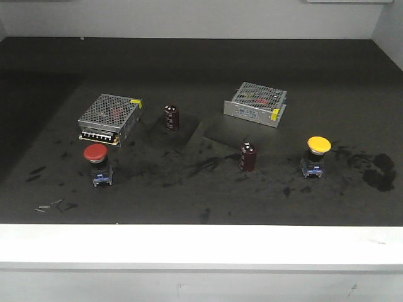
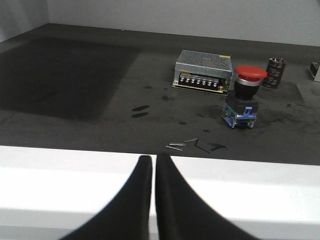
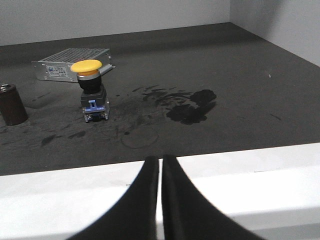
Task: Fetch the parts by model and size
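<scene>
Staging fetch | left gripper [image 2: 154,160], right gripper [image 3: 160,161] both closed, empty | red switch [image 2: 245,96], yellow switch [image 3: 92,86] upright, untouched | open jaws first, clamp black body below cap

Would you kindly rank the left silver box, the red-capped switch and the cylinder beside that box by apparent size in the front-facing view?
1. silver box
2. red-capped switch, nearer the camera
3. brown cylinder
</scene>
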`<state>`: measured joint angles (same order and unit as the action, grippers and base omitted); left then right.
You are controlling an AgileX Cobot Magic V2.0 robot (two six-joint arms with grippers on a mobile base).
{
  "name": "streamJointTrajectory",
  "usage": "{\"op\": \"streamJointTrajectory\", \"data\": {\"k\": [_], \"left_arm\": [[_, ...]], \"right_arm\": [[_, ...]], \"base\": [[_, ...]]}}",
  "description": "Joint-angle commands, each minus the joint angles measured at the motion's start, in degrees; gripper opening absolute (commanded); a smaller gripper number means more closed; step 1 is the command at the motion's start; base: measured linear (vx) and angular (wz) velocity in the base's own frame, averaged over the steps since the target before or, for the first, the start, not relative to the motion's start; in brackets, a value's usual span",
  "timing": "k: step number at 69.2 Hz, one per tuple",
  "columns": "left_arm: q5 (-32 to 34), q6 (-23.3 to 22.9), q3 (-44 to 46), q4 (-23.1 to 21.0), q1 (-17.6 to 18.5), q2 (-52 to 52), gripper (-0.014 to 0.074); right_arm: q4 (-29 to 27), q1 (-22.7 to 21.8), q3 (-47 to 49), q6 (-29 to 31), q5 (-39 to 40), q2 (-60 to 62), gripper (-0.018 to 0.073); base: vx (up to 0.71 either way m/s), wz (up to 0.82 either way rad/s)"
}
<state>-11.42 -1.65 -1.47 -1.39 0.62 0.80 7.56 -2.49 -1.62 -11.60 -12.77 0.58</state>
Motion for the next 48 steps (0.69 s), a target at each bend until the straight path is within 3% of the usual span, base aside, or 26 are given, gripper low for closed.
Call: {"op": "streamJointTrajectory", "data": {"k": [1,17,34,48], "left_arm": [[4.45,-0.03,0.34,-0.59,-0.2,0.34,-0.0006],[5.08,-0.03,0.34,-0.59,-0.2,0.34,-0.0006],[10.76,-0.03,0.34,-0.59,-0.2,0.34,-0.0006],[30.91,-0.28,0.41,-0.59,-0.2,0.34,-0.0006]], "right_arm": [[0.41,-0.28,-0.43,0.48,4.19,0.98,-0.0009],[0.41,-0.28,-0.43,0.48,4.82,0.98,-0.0009],[0.67,-0.28,-0.43,0.65,7.6,0.98,-0.0009],[-0.01,-0.28,0.5,0.39,23.4,0.98,-0.0009]], "base": [[0.0,0.0],[0.0,0.0],[0.0,0.0],[0.0,0.0]]}}
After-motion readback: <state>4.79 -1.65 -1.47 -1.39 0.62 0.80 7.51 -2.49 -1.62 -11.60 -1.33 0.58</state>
